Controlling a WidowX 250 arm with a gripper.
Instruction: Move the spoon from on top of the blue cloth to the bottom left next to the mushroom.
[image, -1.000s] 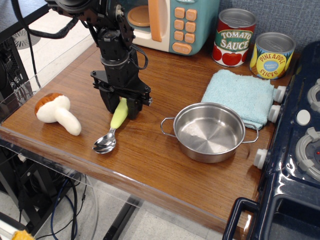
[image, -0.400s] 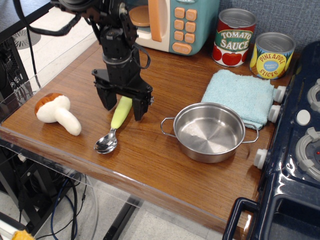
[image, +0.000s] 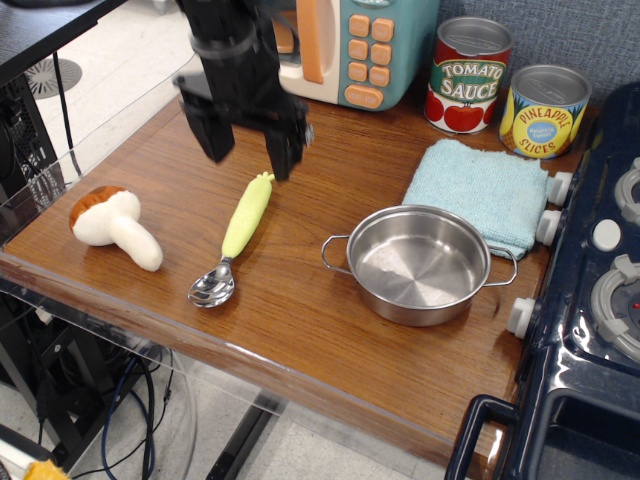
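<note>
In the single view, a brown wood-grain worktop (image: 300, 310) is seen, bordered on the right by a dark blue toy stove (image: 590, 300) and at the back by a grey-blue wall; a pale floor and black cables are visible beyond the left and front edges. The spoon (image: 233, 243) lies flat near the front left corner, its metal bowl toward the front edge and its yellow-green handle angled toward the back. The mushroom (image: 112, 226) lies on its side just left of the spoon, close to the left edge, the two being near but apart. The blue cloth (image: 480, 190) is spread near the right edge, its front corner covered by a steel pot (image: 420, 263) that stands in front of it. A tomato sauce can (image: 469, 75) and a pineapple can (image: 543, 111) stand along the back edge, with a teal toy microwave (image: 350, 45) to their left. The claw (image: 246, 140) is held above the worktop, over the handle end of the spoon, with its two dark fingers (image: 284, 148) spread apart and nothing between them. The arm above it is cut off by the top of the frame and slightly blurred, and part of the microwave is hidden behind it. Bare wood is left open between the spoon and the pot and along the front edge.
</note>
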